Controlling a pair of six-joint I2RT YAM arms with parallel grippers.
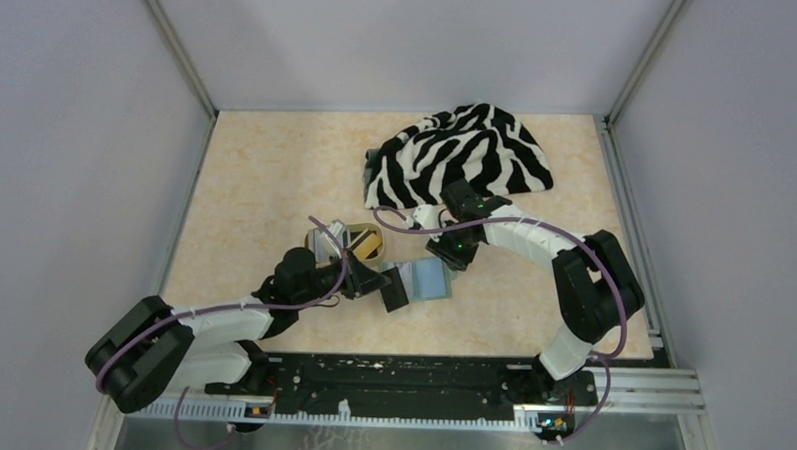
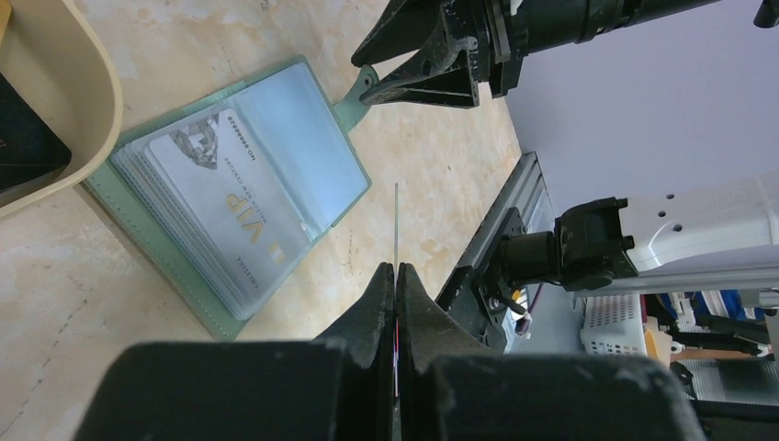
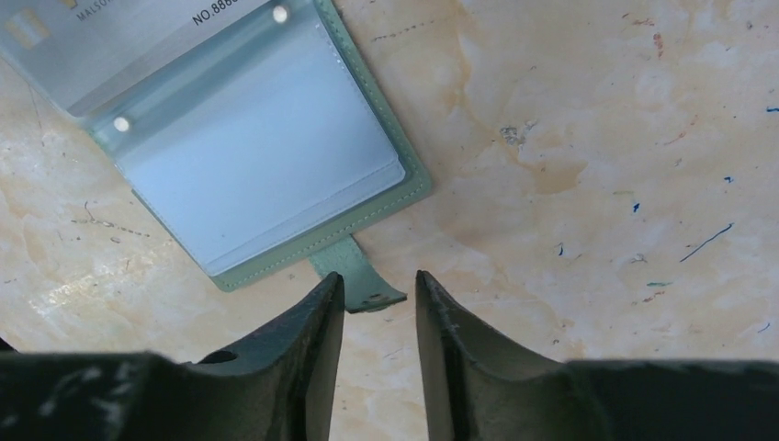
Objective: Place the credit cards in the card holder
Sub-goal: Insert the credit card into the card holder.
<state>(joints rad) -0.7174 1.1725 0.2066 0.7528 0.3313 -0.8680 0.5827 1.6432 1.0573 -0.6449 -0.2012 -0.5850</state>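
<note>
Counts: 2 arms, 2 end effectors, 1 card holder, 1 tray, 1 cloth. 2 cards can be counted for sure.

Card holder (image 2: 294,138) lies open and flat on the worktop (image 1: 266,180), clear sleeves up, green rim all round. 1 silver VIP card (image 2: 230,211) sits in a sleeve on the half twd the tray. The sleeve on the other half looks empty.

Left end effector (image 2: 396,276) is closed tight on 1 credit card (image 2: 396,220). It's held edge-on just beside the holder's long side, above the worktop and apart from the holder. Only a thin line of it shows in the left wrist view, but the top view shows its black face.

Right end effector (image 3: 378,277) is at the holder's strap tab (image 3: 354,271), jaws partway apart. The tab lies in the gap, one side edge partly hidden behind one finger. No clamp on it visible, and contact can't be judged.

Tan tray (image 2: 87,83) touches or overlaps the holder's far corner on the VIP side and is cut off in the left wrist view. Smth dark and smth yellow inside, no. of cards there not readable.

Zebra cloth (image 1: 462,157) lies bunched well beyond the holder, and what's under it is hidden. The holder is partly covered by both arms in the top view.
</note>
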